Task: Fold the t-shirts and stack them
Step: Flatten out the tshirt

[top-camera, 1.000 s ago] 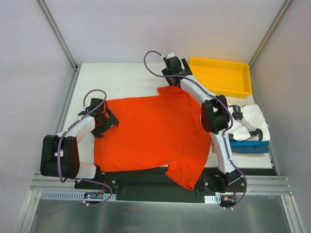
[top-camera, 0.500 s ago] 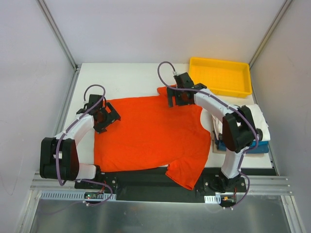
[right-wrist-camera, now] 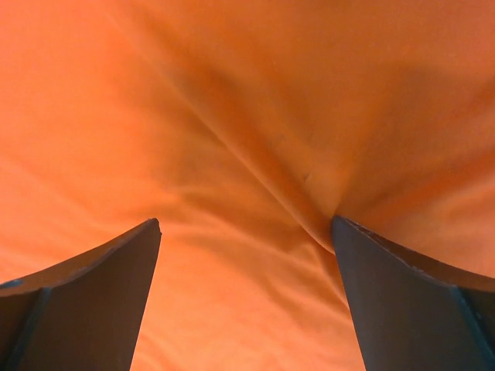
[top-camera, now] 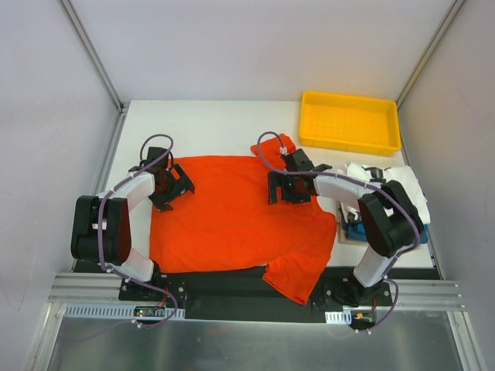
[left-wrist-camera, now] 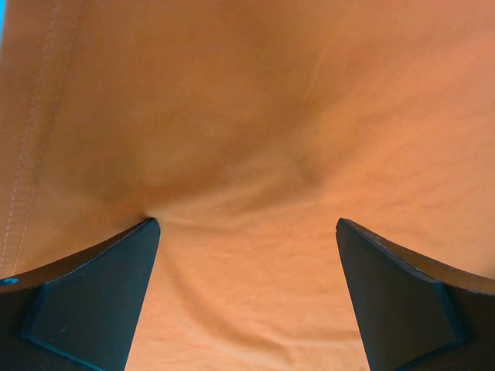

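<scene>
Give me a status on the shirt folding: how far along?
Done: a white shirt lies on a blue shirt at the right edge of the table. In hand: the orange shirt is spread flat, unfolded, with the left hand and right hand both open and down on it. Left: every fold of the orange shirt, then stacking it on the pile.

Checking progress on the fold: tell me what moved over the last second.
The right pincer swung from beside the yellow tray back onto the orange t-shirt; the left pincer edged further onto it. Both stay open, nothing gripped. The t-shirt's upper right part shifted a little toward the front; the tray and the white and blue stack stayed put.
</scene>
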`<action>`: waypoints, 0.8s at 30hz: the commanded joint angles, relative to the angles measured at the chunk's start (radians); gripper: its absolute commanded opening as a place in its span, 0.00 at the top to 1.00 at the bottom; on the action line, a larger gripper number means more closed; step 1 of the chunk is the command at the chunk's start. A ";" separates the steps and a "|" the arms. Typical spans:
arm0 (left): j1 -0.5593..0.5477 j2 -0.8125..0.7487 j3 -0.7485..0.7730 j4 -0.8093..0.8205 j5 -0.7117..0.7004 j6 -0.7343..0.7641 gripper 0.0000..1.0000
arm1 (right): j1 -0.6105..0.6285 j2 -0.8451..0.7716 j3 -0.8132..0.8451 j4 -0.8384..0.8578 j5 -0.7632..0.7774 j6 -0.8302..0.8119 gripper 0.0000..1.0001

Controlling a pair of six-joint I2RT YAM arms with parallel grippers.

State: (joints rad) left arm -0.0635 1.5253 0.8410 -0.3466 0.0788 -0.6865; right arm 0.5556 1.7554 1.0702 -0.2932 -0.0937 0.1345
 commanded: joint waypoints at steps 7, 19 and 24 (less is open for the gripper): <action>0.024 -0.019 0.029 -0.046 -0.048 0.047 0.01 | 0.152 -0.233 -0.221 -0.170 0.087 0.148 0.03; 0.027 -0.007 0.029 -0.065 -0.053 0.053 0.01 | 0.061 -0.015 0.285 -0.302 0.247 0.043 0.03; 0.036 0.055 0.069 -0.071 -0.034 0.062 0.01 | 0.020 0.116 0.343 -0.300 0.184 0.045 0.03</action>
State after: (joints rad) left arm -0.0479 1.5391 0.8593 -0.3874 0.0551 -0.6510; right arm 0.6003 1.7775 1.3781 -0.5369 0.1368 0.1917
